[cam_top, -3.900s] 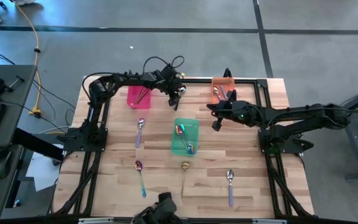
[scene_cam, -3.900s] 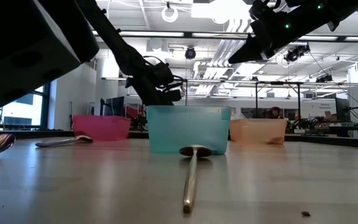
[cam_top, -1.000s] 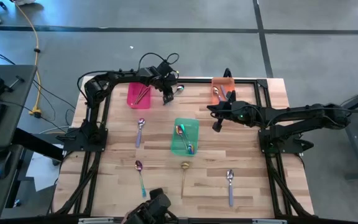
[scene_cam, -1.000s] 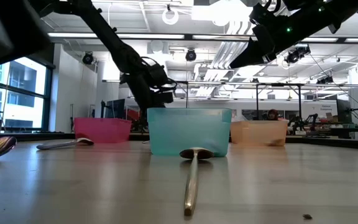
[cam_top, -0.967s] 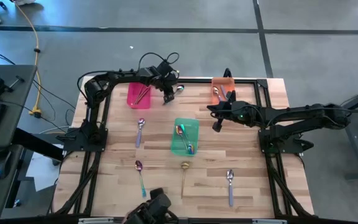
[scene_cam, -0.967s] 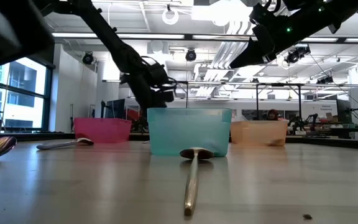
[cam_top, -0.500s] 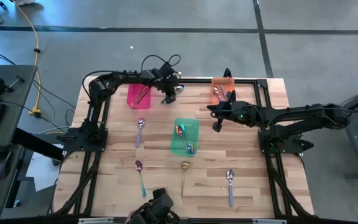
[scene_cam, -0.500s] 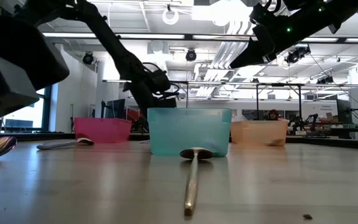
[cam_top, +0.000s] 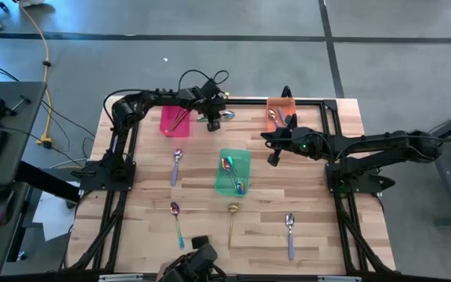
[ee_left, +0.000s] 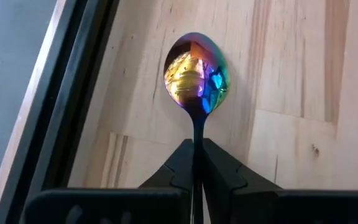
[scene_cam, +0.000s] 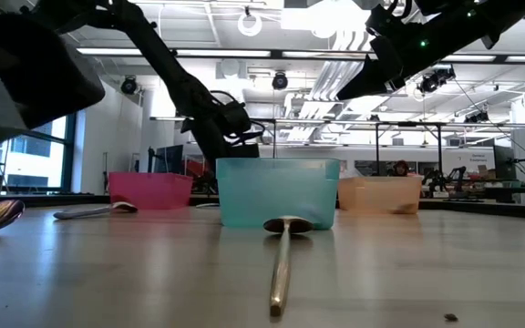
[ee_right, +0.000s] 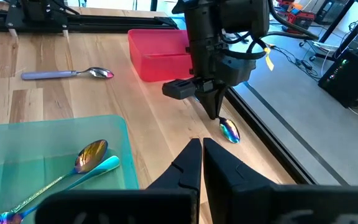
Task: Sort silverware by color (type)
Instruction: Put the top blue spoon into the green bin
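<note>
An iridescent spoon [ee_left: 196,74] lies by the table's far edge, between the pink bin [cam_top: 174,120] and the orange bin [cam_top: 281,112]. My left gripper [cam_top: 214,119] stands over it, shut on it; the right wrist view shows that gripper [ee_right: 215,112] with the bowl [ee_right: 230,131] beside it. My right gripper [cam_top: 272,158] hangs shut and empty above the table, right of the green bin [cam_top: 232,171]. That bin holds iridescent spoons [ee_right: 92,152], and the pink bin holds gold ones. My left gripper pinches the spoon's thin neck [ee_left: 197,132] between its two fingers, just behind the bowl. The fingers come from above, pointing down. The bowl [cam_top: 227,114] sticks out past the fingertips and rests on the wood; the handle's teal end shows on the gripper's other side.
Loose spoons lie on the wood: a purple-handled one [cam_top: 177,166] left of the green bin, a teal-handled one [cam_top: 178,223], a gold one [cam_top: 232,223] and another purple-handled one [cam_top: 290,235] near the front edge. A black frame rail [ee_left: 61,93] runs along the far edge.
My left gripper has shifted a little toward the table's left edge, onto the iridescent spoon by the far rail, and has closed on its neck. The spoon has stayed on the table. My right arm has kept still.
</note>
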